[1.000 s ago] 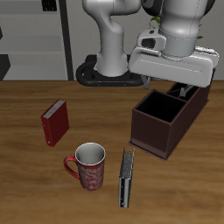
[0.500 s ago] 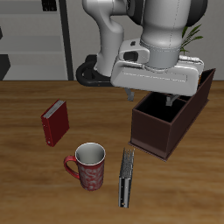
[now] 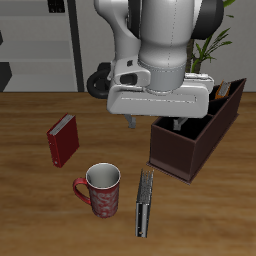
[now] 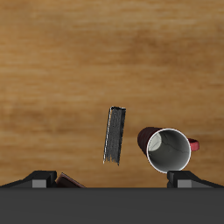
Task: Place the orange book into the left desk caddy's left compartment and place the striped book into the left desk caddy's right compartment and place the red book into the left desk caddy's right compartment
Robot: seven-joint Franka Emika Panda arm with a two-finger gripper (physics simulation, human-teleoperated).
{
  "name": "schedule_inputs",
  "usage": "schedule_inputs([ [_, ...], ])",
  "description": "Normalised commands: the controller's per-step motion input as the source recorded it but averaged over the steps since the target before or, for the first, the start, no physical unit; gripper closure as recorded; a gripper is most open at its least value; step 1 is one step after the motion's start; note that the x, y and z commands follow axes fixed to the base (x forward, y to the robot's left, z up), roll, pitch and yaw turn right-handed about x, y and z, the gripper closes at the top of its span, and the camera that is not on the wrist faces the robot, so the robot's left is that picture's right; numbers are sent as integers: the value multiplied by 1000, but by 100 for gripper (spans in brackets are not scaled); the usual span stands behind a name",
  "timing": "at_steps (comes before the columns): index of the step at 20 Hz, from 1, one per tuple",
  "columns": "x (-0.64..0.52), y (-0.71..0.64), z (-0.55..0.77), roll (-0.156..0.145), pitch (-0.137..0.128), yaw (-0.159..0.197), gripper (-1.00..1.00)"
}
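**Desk:** What do you have on the table, reading across?

**Me:** First is the red book [image 3: 62, 140], standing upright on the wood, well apart from the rest. From it, at about five o'clock, I see the mug [image 3: 100, 190] standing upright, with its handle toward the red book's side. At four o'clock from the mug, just beside it but not touching, the striped book [image 3: 145, 203] stands on its long edge.

**Desk:** And the gripper?

**Me:** My gripper [image 3: 157, 121] hangs over bare table, at twelve o'clock from the striped book and beside the caddy [image 3: 185, 150]. In the wrist view the fingers [image 4: 39, 179] are spread wide with nothing between them. Under them I see the striped book [image 4: 115, 135], the mug [image 4: 169, 149] and a corner of the caddy.

**Desk:** What's in the caddy?

**Me:** It sits at one o'clock from the striped book. What I can see of the right compartment [image 3: 200, 126] is dark, and the arm covers part of it. In the left compartment [image 3: 230, 100] the orange book [image 3: 216, 92] shows as a sliver between the tall walls.
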Motion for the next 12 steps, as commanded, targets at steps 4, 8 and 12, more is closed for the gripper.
schedule_inputs([
  [4, 126, -108, -60, 67, 10, -60, -100],
  [8, 121, -58, -144, 18, 12, -62, -100],
  [12, 81, 65, -308, 46, 13, 36, -100],
])
